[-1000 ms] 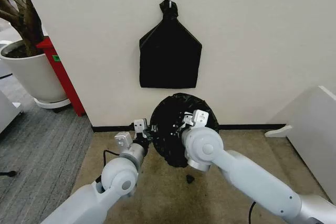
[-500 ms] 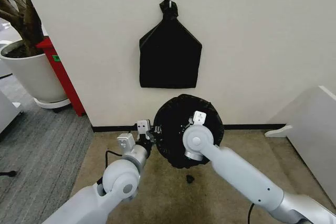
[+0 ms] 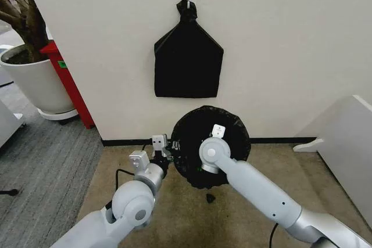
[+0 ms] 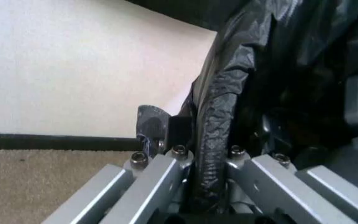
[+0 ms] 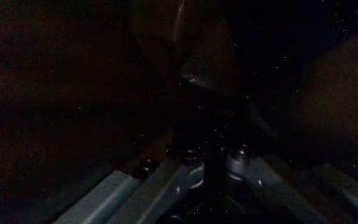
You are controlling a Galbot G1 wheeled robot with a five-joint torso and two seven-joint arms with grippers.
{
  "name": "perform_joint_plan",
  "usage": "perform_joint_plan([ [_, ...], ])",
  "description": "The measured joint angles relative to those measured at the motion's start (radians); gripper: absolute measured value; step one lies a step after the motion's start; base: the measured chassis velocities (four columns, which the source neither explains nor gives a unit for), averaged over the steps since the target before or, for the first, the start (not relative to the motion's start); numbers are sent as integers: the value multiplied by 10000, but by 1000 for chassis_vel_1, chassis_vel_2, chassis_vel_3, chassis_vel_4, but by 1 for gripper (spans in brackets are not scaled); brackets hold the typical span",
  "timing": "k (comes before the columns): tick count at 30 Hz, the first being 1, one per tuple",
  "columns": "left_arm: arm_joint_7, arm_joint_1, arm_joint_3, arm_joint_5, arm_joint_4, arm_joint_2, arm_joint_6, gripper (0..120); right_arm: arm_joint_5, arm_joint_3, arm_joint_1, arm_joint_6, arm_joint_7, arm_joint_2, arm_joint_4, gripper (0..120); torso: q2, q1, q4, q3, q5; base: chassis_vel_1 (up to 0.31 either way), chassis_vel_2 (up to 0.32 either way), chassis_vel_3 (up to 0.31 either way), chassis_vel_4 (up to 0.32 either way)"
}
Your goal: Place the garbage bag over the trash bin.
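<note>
Against the white wall, the garbage bag (image 3: 224,126), pinched by the left gripper (image 3: 172,148), has been shifted rightward by the right gripper (image 3: 204,143), whose fingers are shut.

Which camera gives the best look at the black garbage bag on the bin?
The head view: the thin, glossy black plastic garbage bag shows as a whole round shape against the wall. The left wrist view gives a close-up of one crinkled fold running between the left end effector's fingers. The right wrist view is too dark to make the bag out.

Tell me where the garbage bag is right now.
In the head view the garbage bag sits at centre on the floor by the wall, below the hanging black bundle, with the left gripper clamped on its left rim.
</note>
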Motion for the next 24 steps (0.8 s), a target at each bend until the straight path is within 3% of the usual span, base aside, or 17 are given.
perform_joint_plan([
  [6, 50, 62, -101, 8, -100, 48, 2, 0, -101, 20, -28, 86, -36, 71, -15, 0, 0, 0, 1, 0, 1, 0, 0, 0, 0],
  [14, 105, -137, -65, 148, 625, -292, -53, 0, 1050, -487, 373, 396, 597, -149, 1739, 0, 0, 0, 0, -1, -1, 0, 0, 0, 0],
  [24, 38, -363, -87, 42, 731, -455, -84, 0, 1299, -1105, 42, 483, 808, -136, 2042, 0, 0, 0, -1, 0, 0, 0, 0, 0, 0],
])
